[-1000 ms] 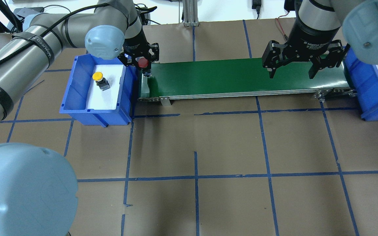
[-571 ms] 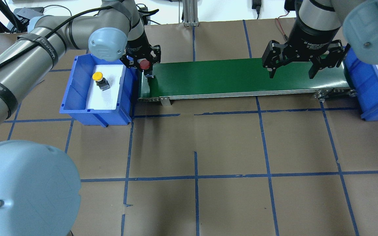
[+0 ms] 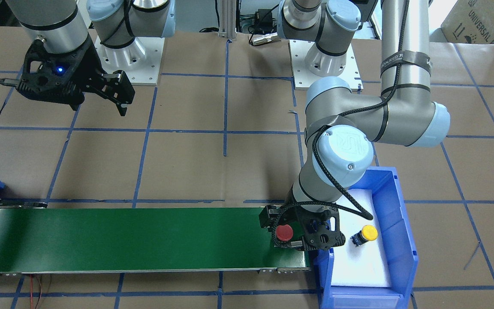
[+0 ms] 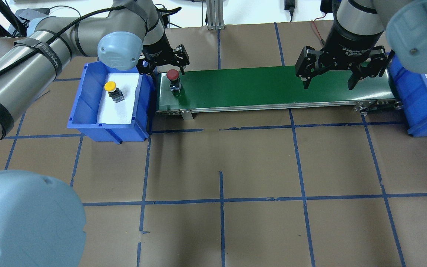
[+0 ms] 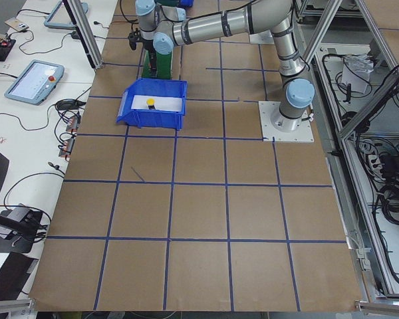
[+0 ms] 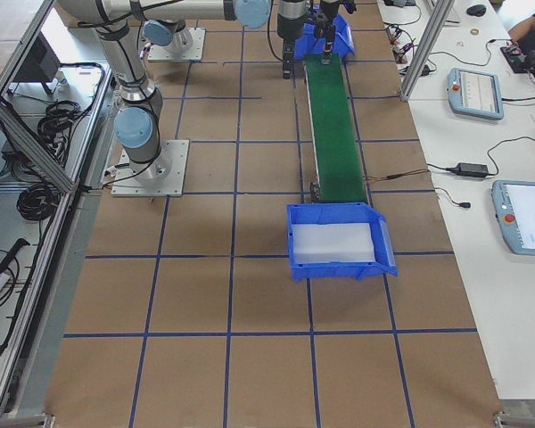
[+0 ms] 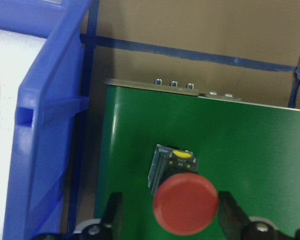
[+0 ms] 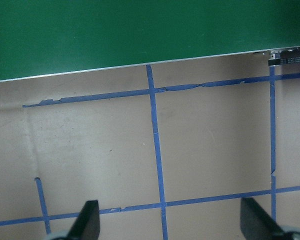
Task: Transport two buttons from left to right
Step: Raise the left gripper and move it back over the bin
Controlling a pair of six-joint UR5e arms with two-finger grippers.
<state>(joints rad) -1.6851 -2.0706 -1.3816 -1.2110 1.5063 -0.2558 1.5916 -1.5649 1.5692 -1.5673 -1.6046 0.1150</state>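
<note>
The red button (image 4: 172, 75) stands upright on the left end of the green conveyor belt (image 4: 272, 87). My left gripper (image 4: 163, 65) hovers open over it. In the left wrist view the red button (image 7: 184, 209) sits between the fingers (image 7: 113, 214) with a gap on each side. The yellow button (image 4: 110, 87) lies in the left blue bin (image 4: 87, 96), also seen as the yellow button (image 3: 368, 233). From the front, the red button (image 3: 284, 232) shows under my left gripper (image 3: 300, 235). My right gripper (image 4: 328, 79) hangs open above the table in front of the belt, holding nothing.
A second blue bin (image 4: 417, 107) with a white liner sits at the belt's right end, seen from the side as the blue bin (image 6: 339, 241). Brown table paper with a blue tape grid (image 4: 221, 200) spreads in front of the belt. Tablets and cables lie beyond the table edge.
My left gripper carried the red button from the bin edge onto the belt, opened, and let it go; the button now stands on the belt. The right arm held still.
</note>
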